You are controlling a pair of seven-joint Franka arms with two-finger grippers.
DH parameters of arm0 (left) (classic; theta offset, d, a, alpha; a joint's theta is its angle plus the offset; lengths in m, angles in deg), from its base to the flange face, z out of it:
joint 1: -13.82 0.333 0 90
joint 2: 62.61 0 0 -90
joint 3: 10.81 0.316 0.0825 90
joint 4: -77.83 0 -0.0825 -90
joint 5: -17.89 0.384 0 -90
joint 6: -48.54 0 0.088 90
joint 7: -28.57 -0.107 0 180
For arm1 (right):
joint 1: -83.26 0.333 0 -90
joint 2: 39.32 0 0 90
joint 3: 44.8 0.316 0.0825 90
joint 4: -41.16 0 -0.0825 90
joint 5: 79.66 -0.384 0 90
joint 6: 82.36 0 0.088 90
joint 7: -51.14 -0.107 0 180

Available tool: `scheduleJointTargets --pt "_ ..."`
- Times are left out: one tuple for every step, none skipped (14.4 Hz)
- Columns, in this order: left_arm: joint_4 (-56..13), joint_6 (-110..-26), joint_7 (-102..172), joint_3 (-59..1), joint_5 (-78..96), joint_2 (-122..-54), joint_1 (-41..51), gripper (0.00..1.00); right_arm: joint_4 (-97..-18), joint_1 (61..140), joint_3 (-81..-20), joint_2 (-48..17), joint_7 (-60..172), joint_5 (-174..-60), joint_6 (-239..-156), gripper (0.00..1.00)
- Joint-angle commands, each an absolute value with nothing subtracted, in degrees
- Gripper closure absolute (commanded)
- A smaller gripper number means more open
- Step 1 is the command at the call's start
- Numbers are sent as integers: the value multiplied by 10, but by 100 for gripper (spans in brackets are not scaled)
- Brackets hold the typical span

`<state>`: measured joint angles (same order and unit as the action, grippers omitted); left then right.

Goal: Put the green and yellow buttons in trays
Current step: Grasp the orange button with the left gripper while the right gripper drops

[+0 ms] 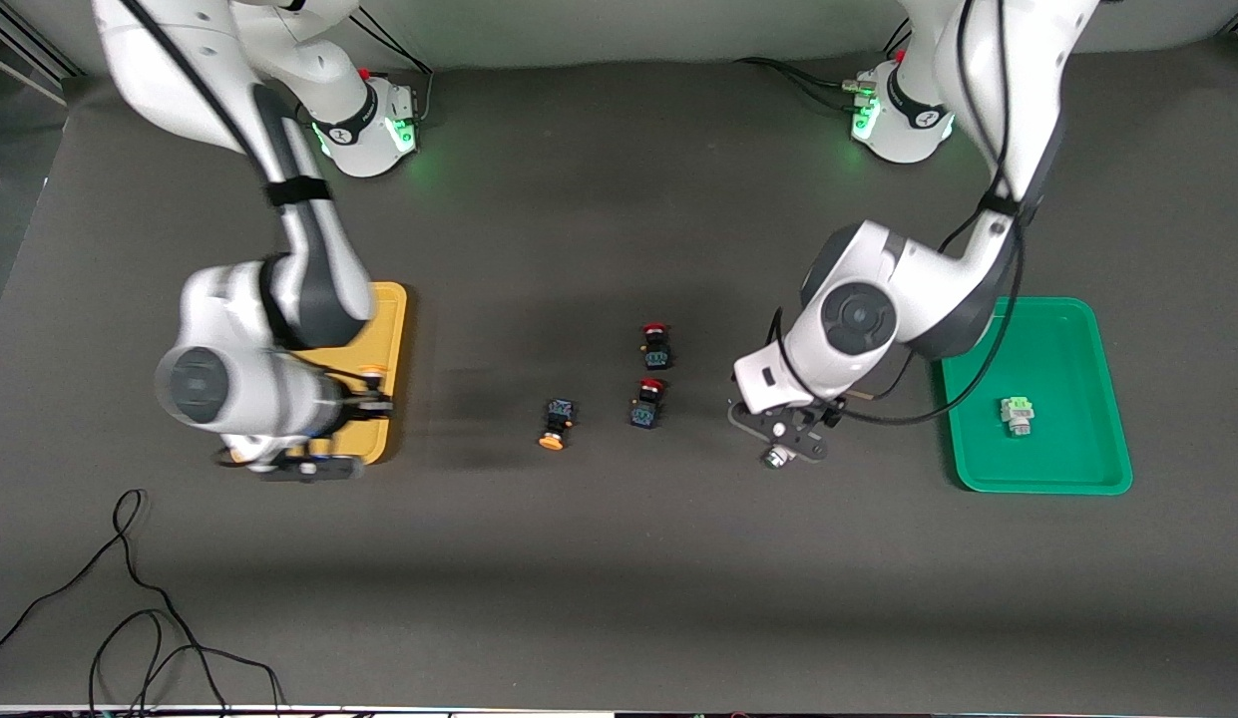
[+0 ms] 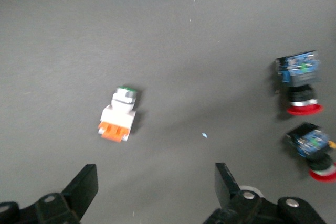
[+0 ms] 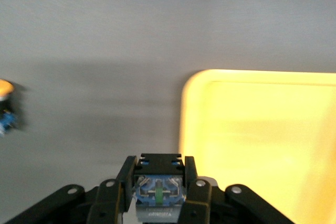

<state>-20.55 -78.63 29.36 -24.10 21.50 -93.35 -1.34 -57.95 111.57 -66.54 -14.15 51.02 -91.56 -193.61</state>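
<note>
1. The right end effector point(image 3: 159, 192) hangs over the edge of the yellow tray point(image 1: 391, 329) that faces the middle of the table point(image 1: 619, 558), toward the right arm's end. Its fingers are clamped on a dark blue-bodied button point(image 3: 158, 191); in the front view a yellow-orange cap shows at the fingers.
2. The yellow tray is mostly hidden under the right arm in the front view; the right wrist view shows its rounded corner and a bare floor.
3. The left end effector point(image 2: 156, 192) hovers over the table between the 2 red-capped switches and the green tray point(image 1: 1077, 329). Its fingers stand wide apart and grip nothing.
4. Directly below it lies a white-bodied button with an orange block point(image 2: 117, 115), on its side on the table, apart from both fingers.
5. A white-grey button with a light green block point(image 1: 1017, 414) sits inside the green tray, near the middle of the tray floor, toward the left arm's end of the table.
6. A loose yellow-capped button point(image 1: 556, 423) lies on its side mid-table, its cap pointing toward the front camera.
7. Beside it, toward the left arm's end, are 2 red-capped switches: 1 point(image 1: 646, 402) level with the yellow-capped button, the other point(image 1: 656, 343) farther from the front camera.
8. A black cable point(image 1: 130, 598) loops on the table near the front camera at the right arm's end.
</note>
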Motion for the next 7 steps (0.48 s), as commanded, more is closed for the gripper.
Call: scheduleJointTargets --pt "-199 -813 254 -240 212 -979 11 1 -642 1123 -693 -169 584 -916 -1959 100" --pt "-199 -819 252 -240 213 -986 13 1 -670 1125 -700 -173 603 -916 -1993 100" --pt "-199 -825 244 -239 213 -991 21 1 -703 1126 -701 -179 612 -916 -2035 100" --pt "-198 -828 243 -239 213 -995 24 1 -733 1126 -701 -180 612 -916 -2081 100" --pt "-196 -833 244 -238 213 -1006 27 1 -760 1126 -700 -179 615 -917 -2123 100" --pt "-196 -841 247 -238 213 -1009 31 1 -784 1126 -698 -174 615 -918 -2166 100" --pt "-196 -848 250 -238 213 -1015 29 1 -806 1128 -696 -170 615 -920 -2207 100"
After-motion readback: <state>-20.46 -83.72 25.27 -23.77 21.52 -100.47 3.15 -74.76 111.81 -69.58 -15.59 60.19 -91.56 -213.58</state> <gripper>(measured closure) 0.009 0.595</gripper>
